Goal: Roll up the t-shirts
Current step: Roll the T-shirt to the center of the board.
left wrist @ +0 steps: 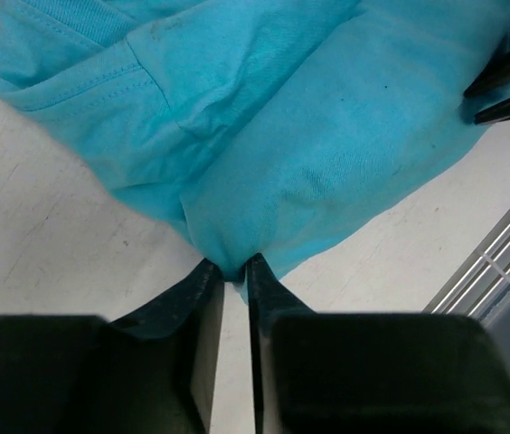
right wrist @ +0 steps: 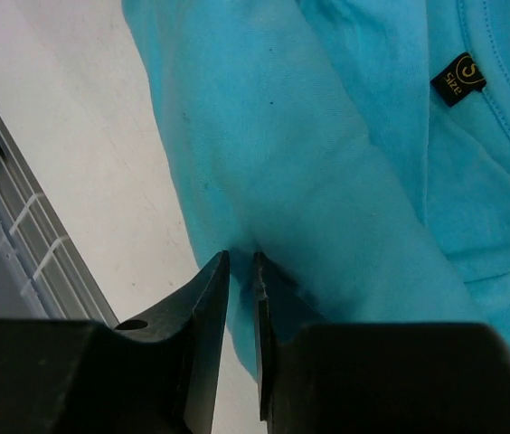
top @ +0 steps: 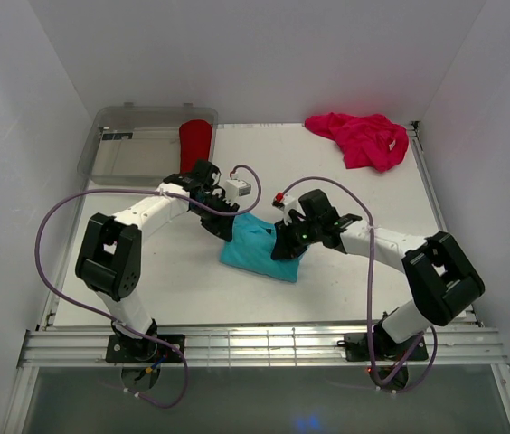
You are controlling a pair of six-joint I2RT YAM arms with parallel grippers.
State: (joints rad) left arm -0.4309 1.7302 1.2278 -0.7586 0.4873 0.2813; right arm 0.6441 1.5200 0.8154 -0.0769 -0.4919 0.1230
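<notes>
Both pincers, left gripper (left wrist: 230, 267) and right gripper (right wrist: 240, 258), stand a slit apart with the turquoise t-shirt (top: 255, 253) at their tips on the table (top: 192, 282) (gripping or not, I cannot tell). Far left, the clear bin (top: 119, 158) holds the red t-shirt (top: 195, 142); the magenta t-shirt (top: 363, 138) lies crumpled far right.

Bright, even, diffuse light; faint soft shadows; wrist views sharp, nearest foreground slightly soft.
</notes>
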